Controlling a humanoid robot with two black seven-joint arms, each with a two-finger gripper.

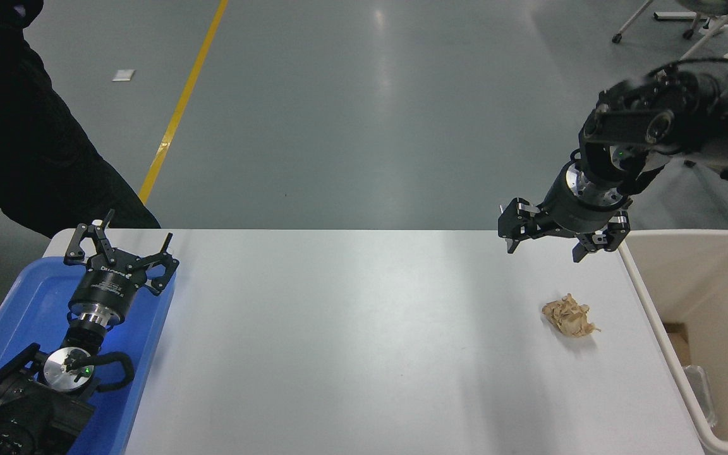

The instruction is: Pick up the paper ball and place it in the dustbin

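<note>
The tan-brown paper ball [568, 316] lies on the white table [351, 341] near its right side. The cream-white dustbin [648, 297] stands just right of it, at the table's right edge. My right gripper [544, 246] is open and empty, fingers pointing down, hanging over the table's far edge, beyond the ball and a little to its left. My left gripper [121, 249] is open and parked at the lower left over the blue tray.
A blue plastic tray [16, 309] sits at the table's left end under the left arm. A person in dark clothes [16, 126] stands at the far left. Some items lie in the dustbin's bottom [686, 366].
</note>
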